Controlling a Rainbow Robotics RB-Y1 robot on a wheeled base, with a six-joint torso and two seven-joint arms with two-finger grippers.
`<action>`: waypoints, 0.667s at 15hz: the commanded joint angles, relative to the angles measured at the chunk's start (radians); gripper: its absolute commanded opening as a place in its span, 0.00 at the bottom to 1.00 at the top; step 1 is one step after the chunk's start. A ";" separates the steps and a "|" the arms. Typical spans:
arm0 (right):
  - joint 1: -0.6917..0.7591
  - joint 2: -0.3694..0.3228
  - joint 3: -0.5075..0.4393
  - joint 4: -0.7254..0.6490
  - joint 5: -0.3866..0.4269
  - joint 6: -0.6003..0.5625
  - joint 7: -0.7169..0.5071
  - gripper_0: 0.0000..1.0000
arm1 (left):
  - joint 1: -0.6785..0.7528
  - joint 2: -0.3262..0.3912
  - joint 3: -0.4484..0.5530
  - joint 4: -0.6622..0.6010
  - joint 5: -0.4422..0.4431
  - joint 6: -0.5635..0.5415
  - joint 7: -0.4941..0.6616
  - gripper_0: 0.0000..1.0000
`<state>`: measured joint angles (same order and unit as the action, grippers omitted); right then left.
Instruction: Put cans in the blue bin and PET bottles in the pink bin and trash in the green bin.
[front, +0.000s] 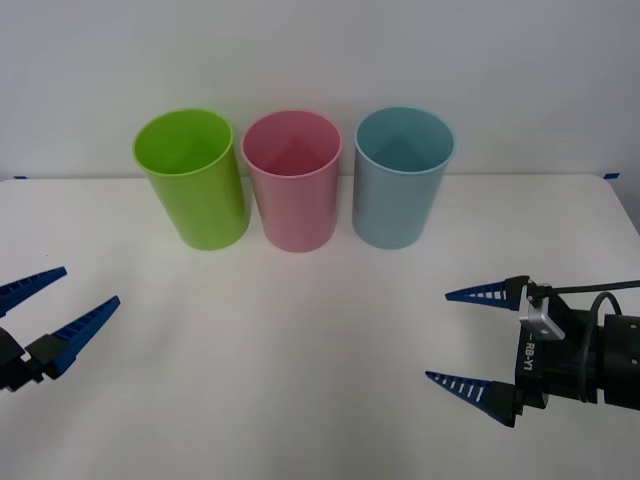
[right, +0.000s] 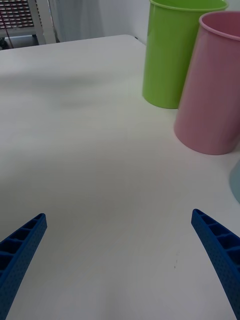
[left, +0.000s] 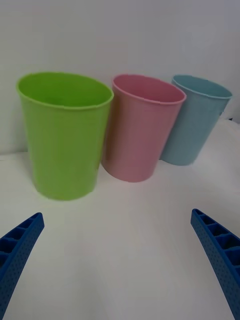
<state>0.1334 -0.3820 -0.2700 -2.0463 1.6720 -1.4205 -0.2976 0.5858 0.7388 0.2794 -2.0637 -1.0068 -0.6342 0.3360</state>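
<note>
Three tall tapered bins stand in a row at the back of the white table: the green bin (front: 192, 177) on the left, the pink bin (front: 293, 179) in the middle, the blue bin (front: 401, 176) on the right. All three look empty from above. My left gripper (front: 62, 297) hovers open at the front left, facing the green bin (left: 65, 134), pink bin (left: 141, 126) and blue bin (left: 195, 118). My right gripper (front: 448, 335) is open at the front right, with nothing between its fingers; its view takes in the green bin (right: 172, 52) and pink bin (right: 212, 85). Cans, PET bottles and trash are out of view.
The white table (front: 300, 340) stretches bare between the two grippers and the bins. A plain wall rises right behind the bins. Small blue tape marks sit at the table's far corners (front: 612, 175).
</note>
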 joint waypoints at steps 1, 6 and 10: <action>0.000 0.000 0.000 0.000 0.000 0.000 0.000 1.00 | 0.042 -0.093 0.000 -0.001 -0.081 -0.078 0.060 1.00; 0.000 0.000 0.000 0.000 0.000 0.000 0.000 1.00 | 0.042 -0.239 0.018 0.001 -0.269 -0.162 0.110 1.00; 0.000 0.000 0.000 0.000 0.000 0.000 0.000 1.00 | 0.055 -0.246 -0.002 0.001 -0.311 -0.243 0.132 1.00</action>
<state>0.1334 -0.3820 -0.2700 -2.0463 1.6720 -1.4205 -0.2976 0.6387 0.4923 0.2786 -2.0633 -1.3165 -0.8499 0.4623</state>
